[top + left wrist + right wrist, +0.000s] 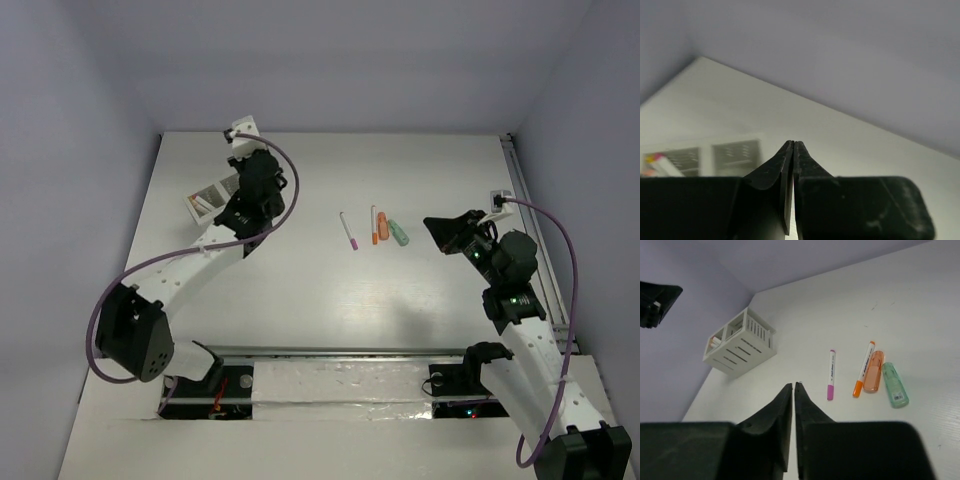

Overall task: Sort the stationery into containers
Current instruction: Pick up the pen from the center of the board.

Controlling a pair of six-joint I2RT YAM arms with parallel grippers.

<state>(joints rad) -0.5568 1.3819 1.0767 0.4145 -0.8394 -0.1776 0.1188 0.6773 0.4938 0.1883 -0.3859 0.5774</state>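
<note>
Organiser box (740,342): far-left part of the desk (300,290), some pens inside.
Mid-desk row: magenta-ended pen (831,375); orange-ended pen (864,369) against orange marker (873,371); mint-green marker (895,385).
Left gripper (792,146): by the box, clenched, empty.
Right gripper (793,386): clenched, empty.
Risk: pinching either touching item likely drags its neighbour.

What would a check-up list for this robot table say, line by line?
Surface: white table, no spills seen.
Job's things: pink-ended pen, orange-ended pen, stubby orange marker and mint-green marker lie loose side by side; white organiser box holds some pens in one compartment.
Clutter: nothing seen.
Grippers: left gripper shut, empty, by the box; right gripper shut, empty.
Cables: left purple cable and right purple cable loop off the arms.
Surroundings: plain pale walls.
</note>
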